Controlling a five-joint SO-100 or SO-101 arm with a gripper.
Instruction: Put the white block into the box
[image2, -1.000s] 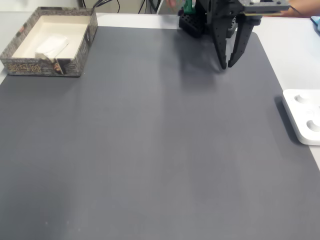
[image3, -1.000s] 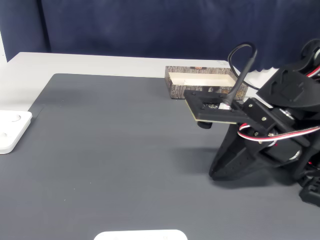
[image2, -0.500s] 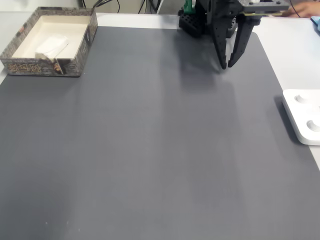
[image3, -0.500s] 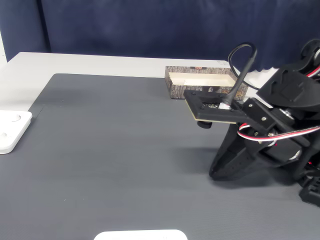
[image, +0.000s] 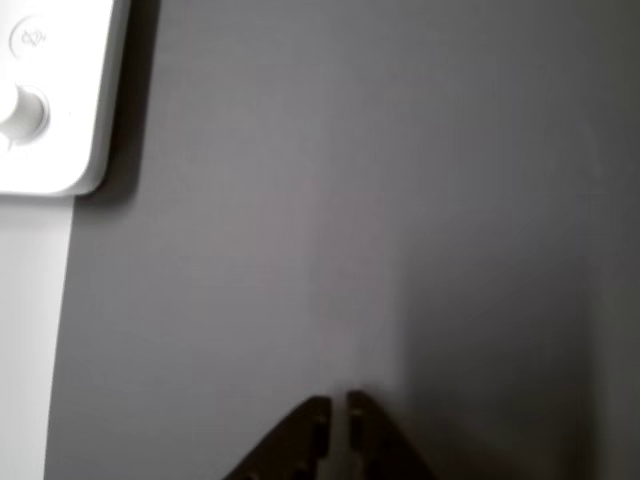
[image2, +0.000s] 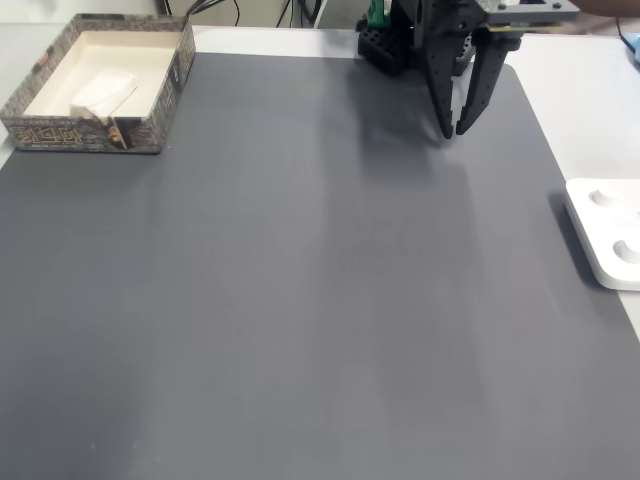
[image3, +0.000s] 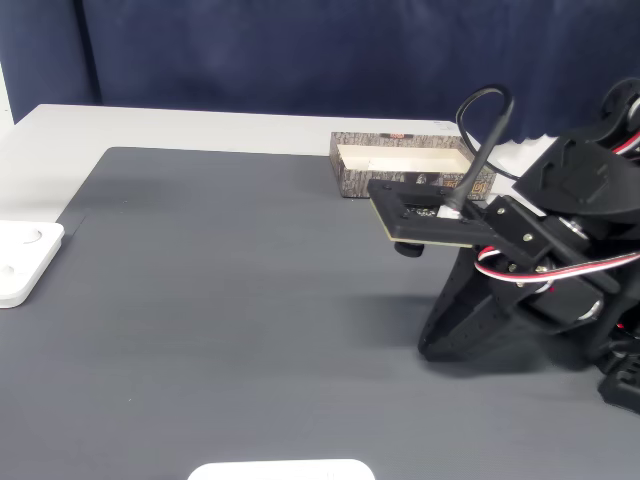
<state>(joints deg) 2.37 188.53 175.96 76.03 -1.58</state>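
Gripper: empty, tips nearly together, slim gap; same pose as in frames just prior, i.e. no motion, so job reads as finished. Landmark = box. L to R in a fixed view:
- box: far-left corner of grey mat, open top.
- white block: inside box, lying on its floor.
- gripper: well right of box, hanging over mat's far edge.
- white device: far right of box, off mat.
Room: mat bare between box & gripper; free travel.
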